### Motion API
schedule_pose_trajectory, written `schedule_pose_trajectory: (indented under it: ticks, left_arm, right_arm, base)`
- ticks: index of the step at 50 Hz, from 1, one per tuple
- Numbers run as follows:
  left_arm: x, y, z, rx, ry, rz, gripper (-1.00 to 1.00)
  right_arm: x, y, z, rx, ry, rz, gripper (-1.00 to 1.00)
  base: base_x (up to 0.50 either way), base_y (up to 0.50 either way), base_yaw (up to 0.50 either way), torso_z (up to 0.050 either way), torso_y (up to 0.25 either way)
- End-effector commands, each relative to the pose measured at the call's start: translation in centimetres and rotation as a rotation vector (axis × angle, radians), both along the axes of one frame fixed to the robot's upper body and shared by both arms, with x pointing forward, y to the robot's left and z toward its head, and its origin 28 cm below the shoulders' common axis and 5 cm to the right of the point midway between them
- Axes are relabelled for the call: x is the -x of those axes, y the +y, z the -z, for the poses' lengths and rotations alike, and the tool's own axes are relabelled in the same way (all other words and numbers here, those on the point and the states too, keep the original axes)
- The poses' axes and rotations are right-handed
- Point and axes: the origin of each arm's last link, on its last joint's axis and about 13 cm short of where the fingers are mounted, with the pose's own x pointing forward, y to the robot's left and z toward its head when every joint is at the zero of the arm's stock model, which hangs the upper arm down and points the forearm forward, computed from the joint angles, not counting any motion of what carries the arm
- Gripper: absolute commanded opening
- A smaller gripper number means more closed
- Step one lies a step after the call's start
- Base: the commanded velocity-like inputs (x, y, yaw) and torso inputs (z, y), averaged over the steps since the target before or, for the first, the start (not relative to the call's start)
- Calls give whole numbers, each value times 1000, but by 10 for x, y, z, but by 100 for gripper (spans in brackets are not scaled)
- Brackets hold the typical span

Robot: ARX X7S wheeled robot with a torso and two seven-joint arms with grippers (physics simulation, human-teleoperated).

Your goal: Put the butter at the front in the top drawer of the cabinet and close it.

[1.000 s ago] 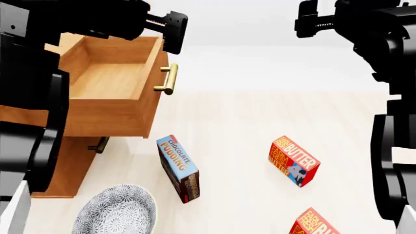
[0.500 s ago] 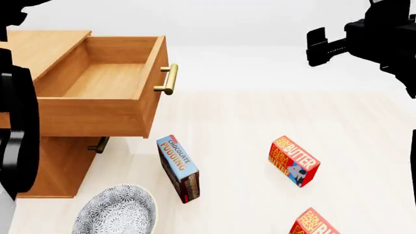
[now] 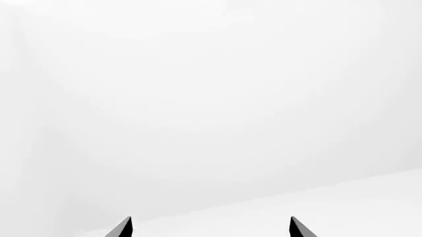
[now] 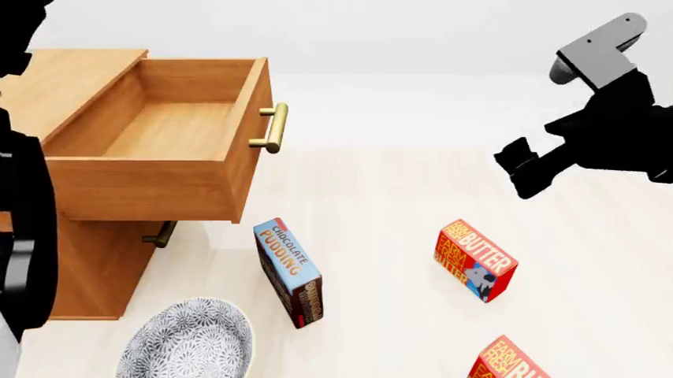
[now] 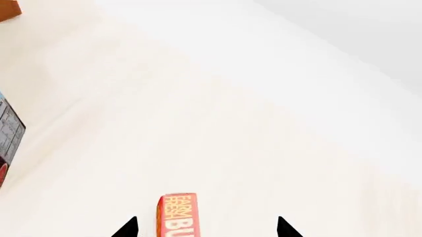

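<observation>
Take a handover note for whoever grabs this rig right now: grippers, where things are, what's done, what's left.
Left gripper: open, empty, facing blank background.
Right gripper: open, empty, in the air near the farther butter box.
Nearer butter box: on the floor, cut off by the head view's edge.
Top drawer of the cabinet: pulled out, empty.
Done: drawer open.
Left: grasp the butter, place it in the drawer, close it.

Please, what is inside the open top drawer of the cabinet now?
The top drawer shows only bare wooden floor and walls, with no box inside. Its near front corner is hidden behind the side wall.
</observation>
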Motion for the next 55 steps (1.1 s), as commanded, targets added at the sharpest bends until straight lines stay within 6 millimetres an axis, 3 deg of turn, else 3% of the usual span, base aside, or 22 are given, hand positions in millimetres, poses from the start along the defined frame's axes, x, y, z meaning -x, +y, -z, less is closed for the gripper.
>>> schedule_pose_trajectory:
  ticks: [1, 25, 55]
  left_arm:
    - [-1, 3, 4, -16, -60, -28, 100]
    - [-2, 2, 17, -56, -21, -9, 100]
    - [1, 4, 16, -88, -11, -30, 100]
  right_arm:
    - [3, -1, 18, 44, 133, -54, 100]
    - [-20, 1, 62, 71, 212, -24, 100]
    - [-42, -2, 113, 36, 266, 22, 100]
  base:
    - [0, 0, 0, 0, 0]
    - [0, 0, 0, 0, 0]
    - [0, 0, 0, 0, 0]
